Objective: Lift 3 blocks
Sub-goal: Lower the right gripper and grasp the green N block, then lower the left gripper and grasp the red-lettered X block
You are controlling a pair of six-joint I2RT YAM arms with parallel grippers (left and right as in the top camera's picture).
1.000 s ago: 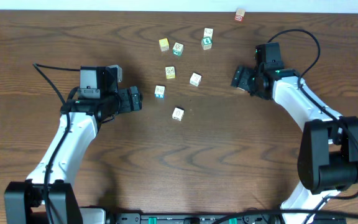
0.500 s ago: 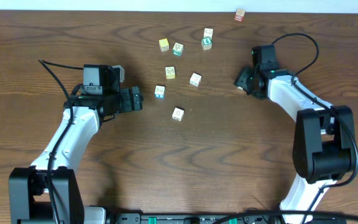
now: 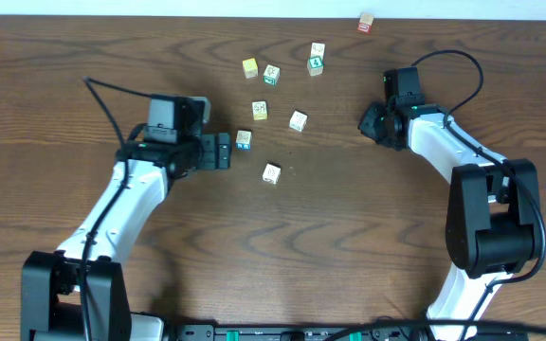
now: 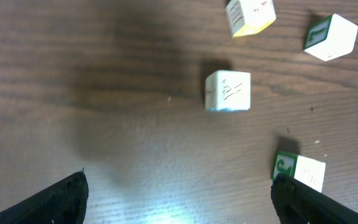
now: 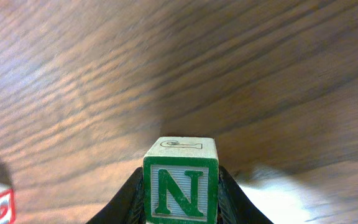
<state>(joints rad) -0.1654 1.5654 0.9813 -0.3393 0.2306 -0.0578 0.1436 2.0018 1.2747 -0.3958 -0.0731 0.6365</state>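
While the tabletop (image 3: 368, 246) and the loose cubes on it look just as they did a second ago, both arms have changed where you stand in the task. Your left arm (image 3: 126, 194) has swung in across the wood towards the cluster. The left tool (image 3: 227, 151), spread as wide as before and empty, now sits just beside the teal-marked block (image 3: 244, 139); a second ago the two were well apart. From the left wrist, a green-lettered block lies just off one fingertip. The teal-marked block (image 4: 227, 91) lies further ahead, nearer the centre line, so neither is between the jaws yet. Your right arm (image 3: 444, 142) has barely moved, but the right tool (image 3: 364, 121) has gone from wide to narrow and now pinches the N block (image 5: 180, 186) on both sides. That reads as the first of three grasps made, though you cannot tell from these views whether the block is clear of the wood. Check that lift next, and settle which block the left tool is lined up on before you close it.
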